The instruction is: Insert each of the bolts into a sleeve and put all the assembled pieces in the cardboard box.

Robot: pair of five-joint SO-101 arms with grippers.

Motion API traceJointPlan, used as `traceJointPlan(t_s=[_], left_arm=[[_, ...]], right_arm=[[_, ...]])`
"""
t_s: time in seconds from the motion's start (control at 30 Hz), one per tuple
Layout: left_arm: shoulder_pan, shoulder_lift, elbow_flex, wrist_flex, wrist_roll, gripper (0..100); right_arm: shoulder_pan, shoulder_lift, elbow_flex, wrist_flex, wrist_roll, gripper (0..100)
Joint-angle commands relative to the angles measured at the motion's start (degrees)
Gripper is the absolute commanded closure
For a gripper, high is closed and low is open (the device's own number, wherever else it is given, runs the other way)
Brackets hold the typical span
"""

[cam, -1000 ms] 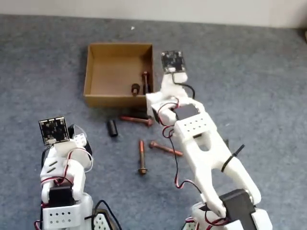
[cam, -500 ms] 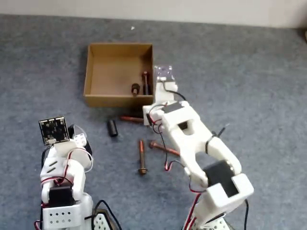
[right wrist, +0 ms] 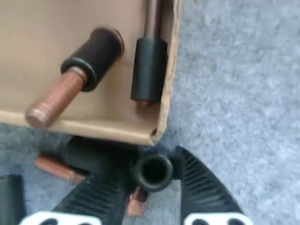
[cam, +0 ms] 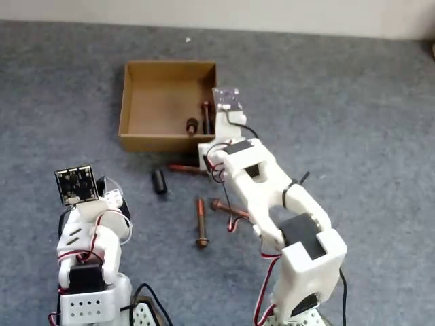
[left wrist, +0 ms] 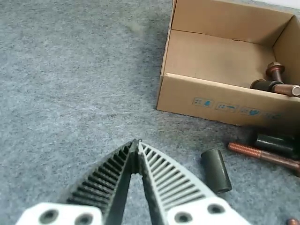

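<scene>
The right arm (cam: 265, 187) is stretched forward over the carpet, its wrist bent down at the near corner of the cardboard box (cam: 129, 102). The right gripper (right wrist: 151, 174) is closing on a black sleeve (right wrist: 154, 168), which stands between the fingers with its open end facing the wrist camera. Just past its fingertips is the box wall. Inside the box, a little farther on, lie two assembled pieces (right wrist: 93, 51) (right wrist: 149, 70), side by side against the wall. To one side of the fingers a bolt (right wrist: 51, 168) lies on the carpet along the box front, next to another dark sleeve (right wrist: 89, 154); whether it is inside that sleeve cannot be told. The left arm (cam: 88, 238) is folded back well short of the box. The left gripper (left wrist: 137, 146) has its fingers pressed together and holds nothing. A loose sleeve (left wrist: 215, 169) lies ahead of it and to the side. Two more bolts (cam: 201, 221) (cam: 231, 209) lie beside the right arm. The surface is grey carpet (cam: 353, 102), with a pale wall strip (cam: 272, 10) behind it.
</scene>
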Motion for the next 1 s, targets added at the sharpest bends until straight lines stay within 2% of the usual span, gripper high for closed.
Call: traceJointPlan(t_s=[0.0,0.1,0.23,0.5,0.67,0.9,0.97], left_arm=[[-0.3,0.0,1.1,-0.3,-0.4,99],[-0.4,0.0,1.1,-0.3,-0.4,99],[-0.4,0.0,1.1,-0.3,-0.4,99],[-0.4,0.0,1.1,-0.3,-0.4,99],[-0.3,0.0,1.1,-0.3,-0.4,99],[-0.3,0.0,1.1,-0.3,-0.4,99],[-0.3,0.0,1.1,-0.3,-0.4,99]], right_arm=[[1.0,-2.0,-2.4,-2.3,0.0,99.5],[2.0,-6.2,-0.7,-0.7,1.1,99.5],[3.4,-13.8,2.1,6.0,7.5,99.5],[9.4,-18.9,1.8,30.1,16.3,99.5],[10.2,-17.1,1.8,40.0,23.8,99.5],[11.3,-12.0,1.7,42.9,30.2,99.0],[11.3,-10.5,1.7,42.9,30.7,95.3]])
